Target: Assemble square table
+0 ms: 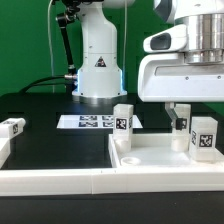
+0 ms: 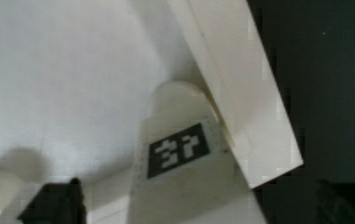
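Tool [image 1: 186, 121] spread wide, holding nothing; hangs just beside short white tagged plastic block leg [image 1: 203, 136], upright, toward exterior view's right.

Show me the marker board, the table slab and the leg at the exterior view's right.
marker board [image 1: 85, 122], exterior view, printed top face.
table slab [image 1: 155, 151], exterior view, bare top surface.
leg [image 1: 204, 138], exterior view, tagged front face.

Black matte surface [image 1: 50, 140] fills the middle ground in the exterior view. Bright green, plain wall [image 1: 25, 35] behind it. Marker board [image 1: 90, 122] lies flat on the surface, near centre. Long white border rail [image 1: 50, 182] edges the front. Light even, soft; shadows faint.
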